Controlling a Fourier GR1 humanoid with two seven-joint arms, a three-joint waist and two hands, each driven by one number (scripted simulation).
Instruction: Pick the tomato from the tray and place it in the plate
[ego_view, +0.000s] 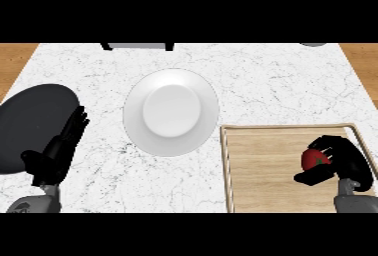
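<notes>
Tomato (314, 159), red and round with a green top, sits clamped in the curled right hand (341, 162) over the wooden tray (258, 170). White plate (171, 112) lies nearby; left hand (57, 150) rests open.

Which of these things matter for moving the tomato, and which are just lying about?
For the job: tomato, tray, plate, right hand curled round the tomato.
Lying about: black round thing at left, resting left hand.

We only have the head view: steeply down on the counter (295, 90), forearms entering from the bottom edge.
</notes>
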